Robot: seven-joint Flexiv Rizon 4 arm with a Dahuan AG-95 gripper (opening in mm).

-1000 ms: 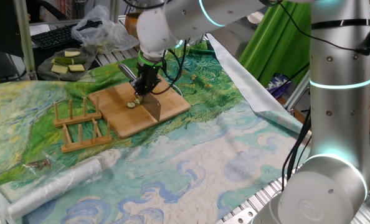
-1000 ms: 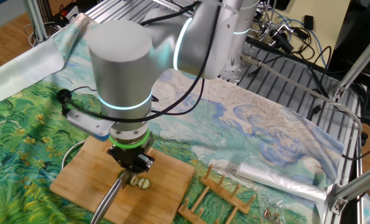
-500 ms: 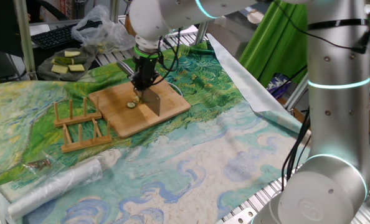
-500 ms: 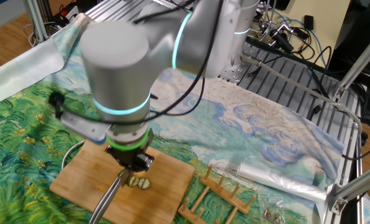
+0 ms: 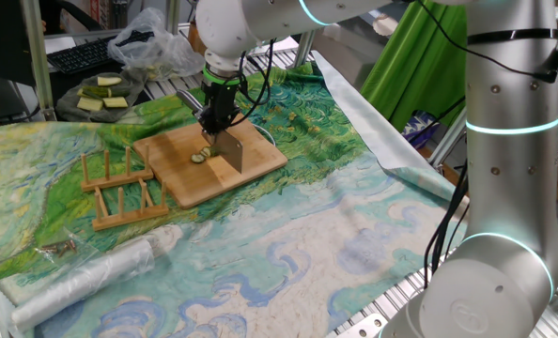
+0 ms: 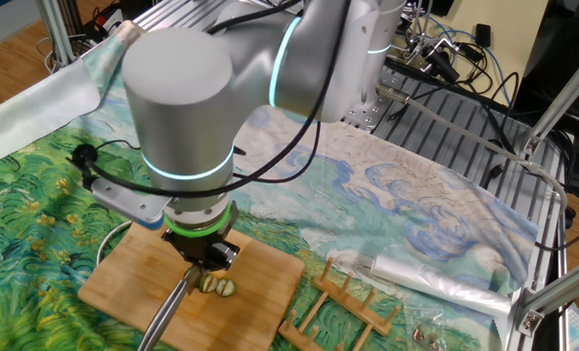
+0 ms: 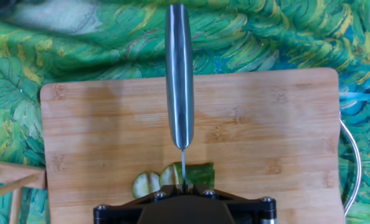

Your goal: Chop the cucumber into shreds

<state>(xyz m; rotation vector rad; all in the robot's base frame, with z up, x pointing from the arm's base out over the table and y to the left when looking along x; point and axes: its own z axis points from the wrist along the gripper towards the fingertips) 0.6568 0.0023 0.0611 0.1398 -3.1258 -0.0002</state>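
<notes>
Two thin slices already lie beside the dark green stub of the cucumber (image 7: 186, 177) near the middle of the cutting board (image 7: 260, 143), directly under the hand. The claw (image 5: 220, 120) points straight down with its jaws together, clamped on the blade of a steel-handled knife (image 7: 179, 81); in the hand view the handle runs away from the camera and the blade is seen edge-on as a thin line meeting the cucumber.

Compared with a second ago, the hand has risen a little, and the broad blade (image 5: 230, 154) has risen with it, while the cucumber pieces (image 6: 216, 286) look unmoved. I read this as the pause between cuts: a slice is off and the knife is being reset for the next one. The stub is not yet shredded, so the work is at an early stage.

Farther out, a wooden rack (image 5: 124, 188) sits just beside the board on the painted cloth (image 5: 260, 235), and a rolled plastic sheet (image 5: 91, 272) lies well apart from it.

Whether the blade's edge touches the board or hangs just above it cannot be told. The claw's fingertips are hidden by the hand's body in the hand view.
</notes>
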